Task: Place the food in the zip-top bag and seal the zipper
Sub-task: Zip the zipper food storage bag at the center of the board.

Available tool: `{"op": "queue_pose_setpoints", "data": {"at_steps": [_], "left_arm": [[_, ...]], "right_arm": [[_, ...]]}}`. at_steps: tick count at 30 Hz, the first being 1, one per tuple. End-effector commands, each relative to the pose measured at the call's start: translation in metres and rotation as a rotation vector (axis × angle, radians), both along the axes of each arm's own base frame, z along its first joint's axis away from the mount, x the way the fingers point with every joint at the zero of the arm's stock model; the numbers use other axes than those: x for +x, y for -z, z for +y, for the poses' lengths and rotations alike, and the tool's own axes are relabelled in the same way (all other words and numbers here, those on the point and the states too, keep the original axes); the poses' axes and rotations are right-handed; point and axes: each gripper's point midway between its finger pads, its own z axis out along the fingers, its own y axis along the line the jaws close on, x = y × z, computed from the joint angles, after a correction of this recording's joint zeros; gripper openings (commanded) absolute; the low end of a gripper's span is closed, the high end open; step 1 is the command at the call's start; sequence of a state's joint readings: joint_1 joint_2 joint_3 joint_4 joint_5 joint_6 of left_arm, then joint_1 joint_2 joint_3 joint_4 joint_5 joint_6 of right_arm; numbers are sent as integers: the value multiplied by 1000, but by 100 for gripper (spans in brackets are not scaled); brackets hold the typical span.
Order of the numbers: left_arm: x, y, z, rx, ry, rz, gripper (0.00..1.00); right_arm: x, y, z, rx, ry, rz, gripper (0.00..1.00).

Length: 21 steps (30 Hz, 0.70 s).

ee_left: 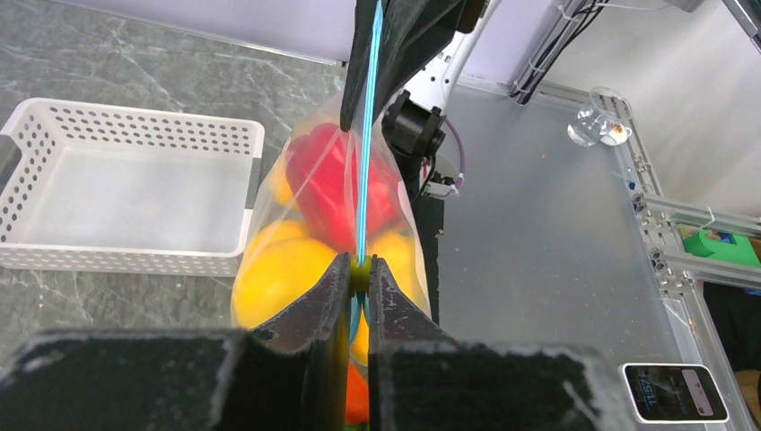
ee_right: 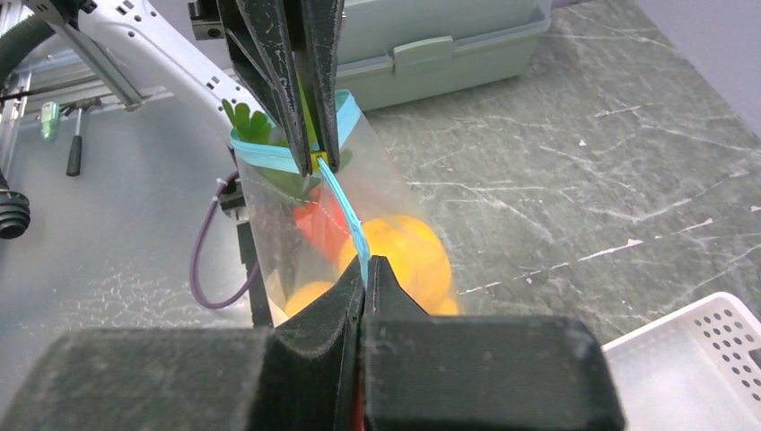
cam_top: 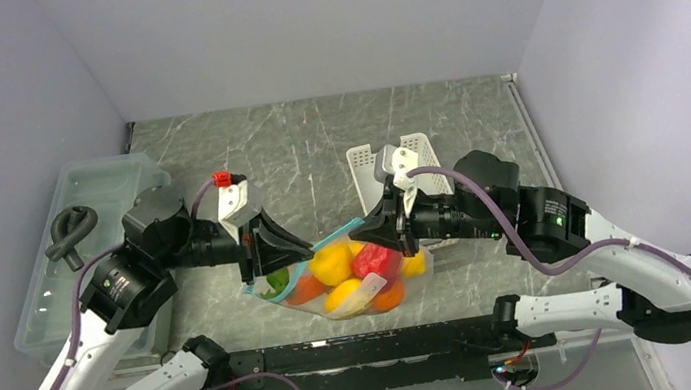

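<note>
Zip-top bag (cam_top: 367, 293), toy food (cam_top: 375, 259) inside, pinched by left tool (ee_left: 359, 268), right tool (ee_right: 366, 269).

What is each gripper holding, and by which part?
Both hold the clear plastic zip-top bag, left gripper by its yellow zipper slider and right gripper by its teal-blue zipper strip.

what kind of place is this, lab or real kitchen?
Most likely a robot lab cell, not a kitchen: plain walls box in a stone-patterned table, left arm and right arm are mounted on a rail, and the clear bag holds toy food.
</note>
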State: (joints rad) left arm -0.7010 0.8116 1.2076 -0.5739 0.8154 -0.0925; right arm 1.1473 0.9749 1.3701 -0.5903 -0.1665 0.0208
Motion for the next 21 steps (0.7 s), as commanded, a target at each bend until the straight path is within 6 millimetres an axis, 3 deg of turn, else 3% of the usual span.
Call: {"op": "queue_pose_setpoints", "data": {"at_steps": [1, 13, 21], "left_arm": [[-10, 11, 11, 36, -9, 25, 0], [-15, 3, 13, 26, 2, 9, 0], [-12, 4, 10, 33, 5, 22, 0]], "right_arm": [[8, -40, -15, 141, 81, -59, 0], [-3, -27, -10, 113, 6, -42, 0], [-20, -8, 0, 14, -133, -40, 32]]}}
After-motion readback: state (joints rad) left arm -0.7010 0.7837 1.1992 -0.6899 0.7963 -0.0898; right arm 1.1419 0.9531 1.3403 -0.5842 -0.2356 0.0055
